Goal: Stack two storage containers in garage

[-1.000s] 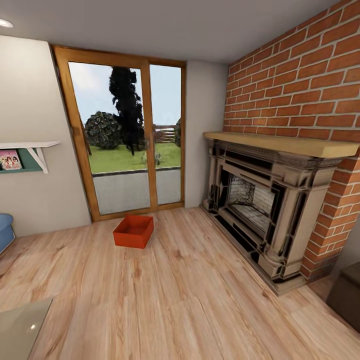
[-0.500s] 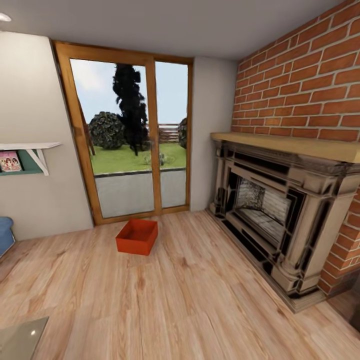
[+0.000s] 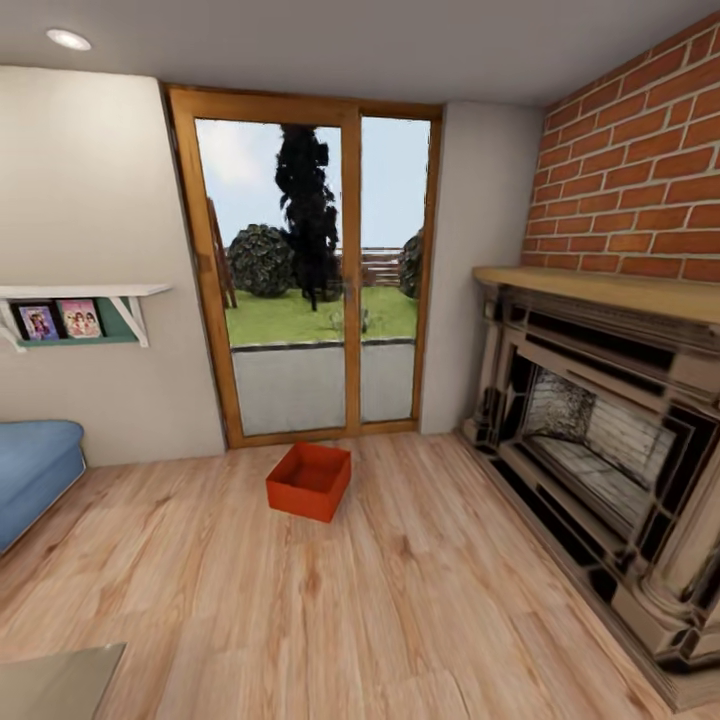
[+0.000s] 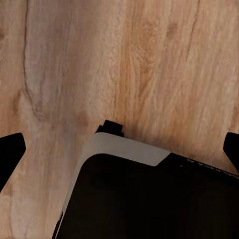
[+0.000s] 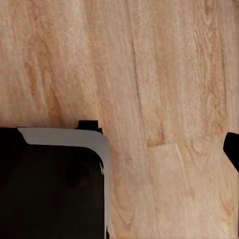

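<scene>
One orange-red open-top storage container [image 3: 310, 482] sits on the light wood-plank floor of the living room, in front of the wood-framed glass garden doors [image 3: 310, 280]. The other container and the garage are out of view. My left gripper [image 4: 119, 149] hangs open over the planks, one dark fingertip [image 4: 10, 155] at each side edge of the left wrist view, nothing between them. In the right wrist view one dark fingertip [image 5: 233, 149] of the right gripper [image 5: 119, 149] shows at the frame's edge, far from the middle, above bare planks.
The stone fireplace [image 3: 600, 440] and red brick chimney [image 3: 640, 170] line the right side. A blue sofa [image 3: 30, 470] stands at the left under a wall shelf [image 3: 80, 300]. A glass tabletop corner [image 3: 50, 685] lies close in front. My black base [image 4: 149, 199] is beneath both wrists.
The whole head view has swung, so doors, container and fireplace now sit further right and more of the blue sofa has come into view. The container itself stays in place on the floor.
</scene>
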### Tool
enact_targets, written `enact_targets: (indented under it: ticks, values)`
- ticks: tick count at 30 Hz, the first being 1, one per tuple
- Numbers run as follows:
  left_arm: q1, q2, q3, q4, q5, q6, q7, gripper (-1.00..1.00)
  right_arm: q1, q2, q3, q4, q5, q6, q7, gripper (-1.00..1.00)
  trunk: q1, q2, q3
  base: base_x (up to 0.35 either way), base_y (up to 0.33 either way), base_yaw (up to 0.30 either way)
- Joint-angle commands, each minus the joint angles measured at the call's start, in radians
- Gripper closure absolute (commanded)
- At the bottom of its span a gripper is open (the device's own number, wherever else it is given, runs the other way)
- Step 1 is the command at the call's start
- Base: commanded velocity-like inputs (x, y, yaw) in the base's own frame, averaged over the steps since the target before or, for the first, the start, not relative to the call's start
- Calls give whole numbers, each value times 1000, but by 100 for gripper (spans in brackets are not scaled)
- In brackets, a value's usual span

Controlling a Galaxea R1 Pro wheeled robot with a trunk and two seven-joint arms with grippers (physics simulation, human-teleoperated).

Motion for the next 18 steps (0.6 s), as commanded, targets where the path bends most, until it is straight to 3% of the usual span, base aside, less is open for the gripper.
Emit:
enact_targets:
  ticks: [1,11,18]
  values:
    - [-1,-1,0,1,4,-3,2,-100,-1,0,9,2,-7,-5,0,-100,1,-1,-1,326,0,275]
    - [-1,1,1,1,5,-3,3,-100,-1,2,12,2,-5,-5,3,-100,1,-1,-1,326,0,270]
    - [-1,1,1,1,4,-4,2,-100,-1,2,11,2,-4,-5,13,-100,1,-1,-1,326,0,70]
